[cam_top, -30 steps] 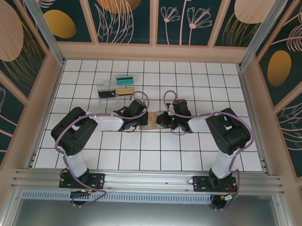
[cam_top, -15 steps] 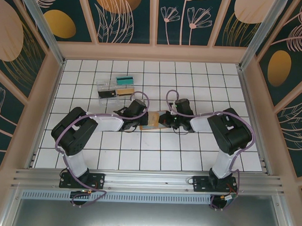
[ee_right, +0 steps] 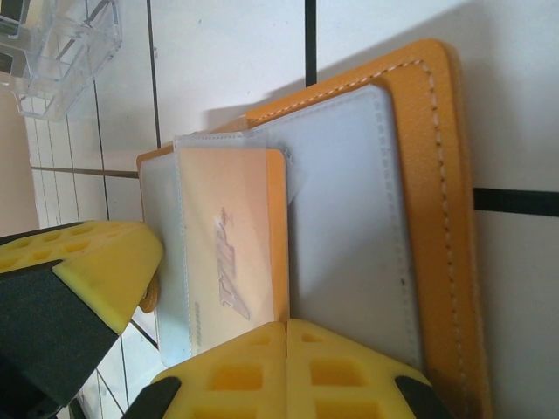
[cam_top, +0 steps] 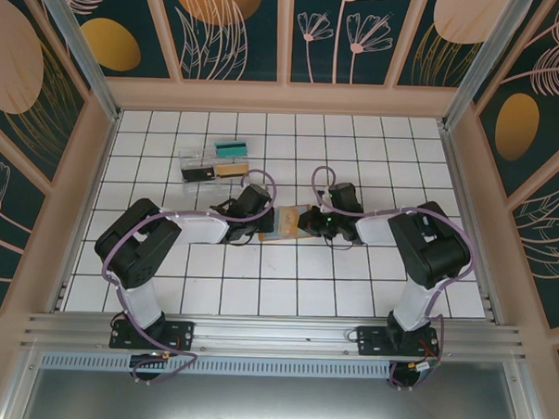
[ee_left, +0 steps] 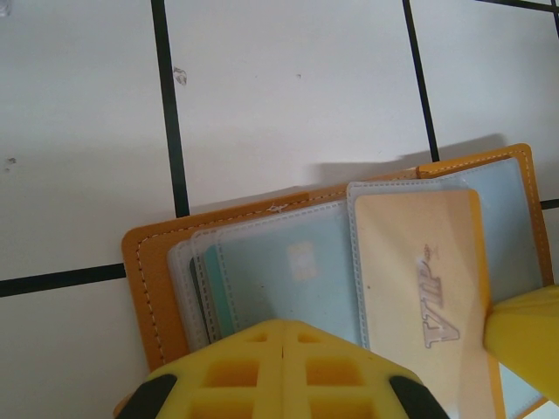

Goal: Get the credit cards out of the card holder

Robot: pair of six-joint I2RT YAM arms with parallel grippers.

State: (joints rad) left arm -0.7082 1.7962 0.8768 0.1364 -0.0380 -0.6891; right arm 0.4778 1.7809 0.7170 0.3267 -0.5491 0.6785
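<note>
The card holder [cam_top: 284, 219] is lying open on the white tiled surface [cam_top: 258, 283], in the middle between the two arms. Its orange edge [ee_left: 144, 279] is showing around some clear pockets [ee_left: 196, 279]. A gold card [ee_left: 419, 279] is lying on top, and a pale teal card [ee_left: 288, 262] is sitting in a pocket beside it. The left fingers [ee_left: 244, 367] are squeezed tight together and resting over the near edge of the holder. The right fingers [ee_right: 341, 367] are also squeezed tight together, pinching the end of the gold card [ee_right: 231, 227] and its clear sleeve between them. A clear tray [cam_top: 215, 160] is sitting further back on the left.
</note>
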